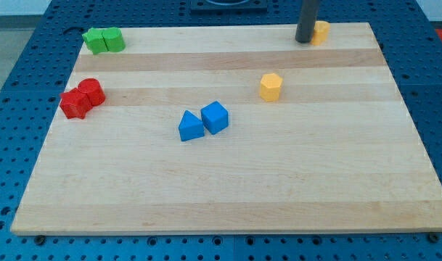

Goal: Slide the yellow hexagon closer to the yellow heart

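The yellow hexagon [271,86] sits on the wooden board right of centre, in the upper half. The yellow heart [321,32] lies at the board's top edge toward the right, partly hidden behind my rod. My tip [303,40] rests on the board right against the heart's left side. The tip is above and to the right of the hexagon, well apart from it.
Two green blocks [104,40] sit at the top left corner. Two red blocks [83,98] sit at the left edge. A blue triangle [191,126] and a blue cube [215,117] sit together near the centre. The wooden board [228,188] lies on a blue pegboard table.
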